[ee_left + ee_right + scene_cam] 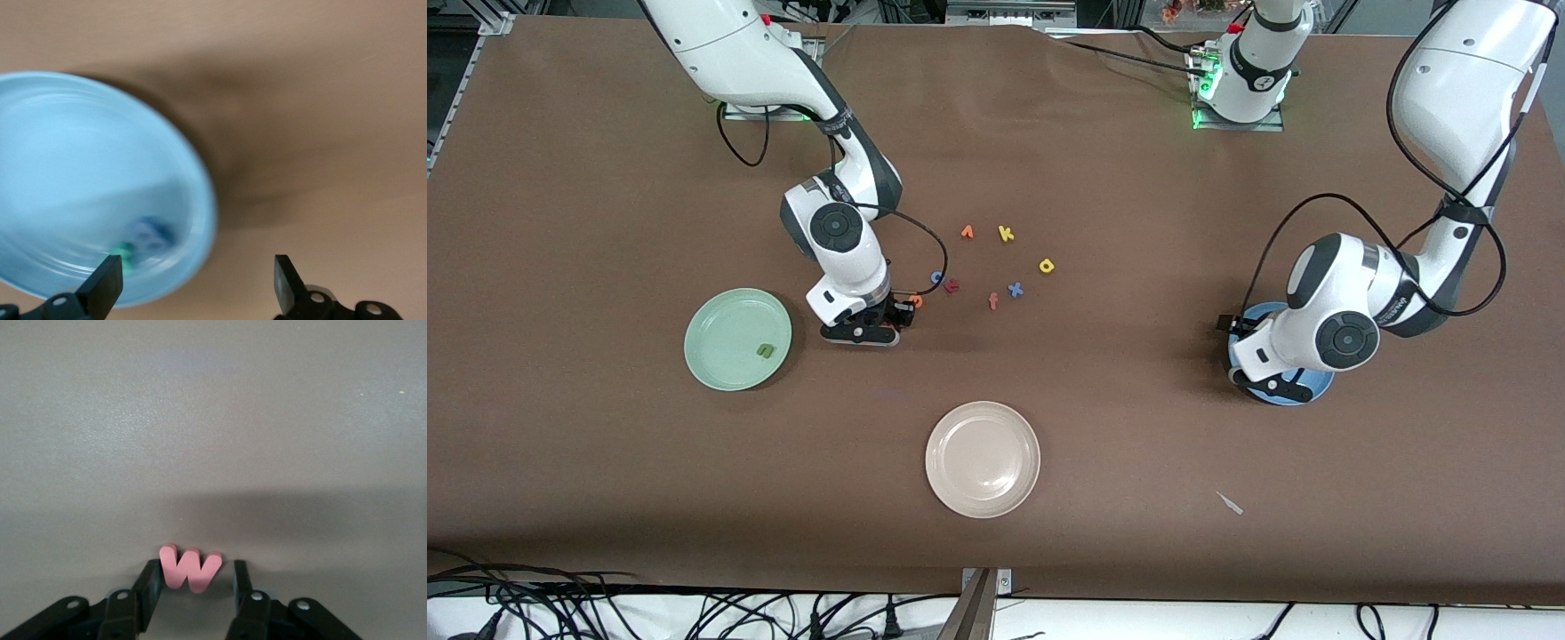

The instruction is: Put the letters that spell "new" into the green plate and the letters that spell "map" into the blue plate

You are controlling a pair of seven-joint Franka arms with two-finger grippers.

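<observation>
The pink "w" (190, 568) lies on the brown table between the fingers of my right gripper (196, 568). One finger touches it and a small gap remains at the other. In the front view that gripper (869, 335) is down on the table beside the orange "e" (915, 300). The green "n" (765, 350) lies in the green plate (711, 369). My left gripper (197, 267) hangs open over the rim of the blue plate (67, 167), where a blue and a teal letter (143, 241) show blurred. The yellow "a" (1047, 265) lies among the loose letters.
Loose letters sit mid-table: an orange "v" (967, 232), a yellow "k" (1006, 234), a blue "o" (936, 277), a blue "x" (1015, 289), a salmon "f" (992, 301) and a dark red one (951, 285). A beige-white plate (983, 459) stands nearer the front camera.
</observation>
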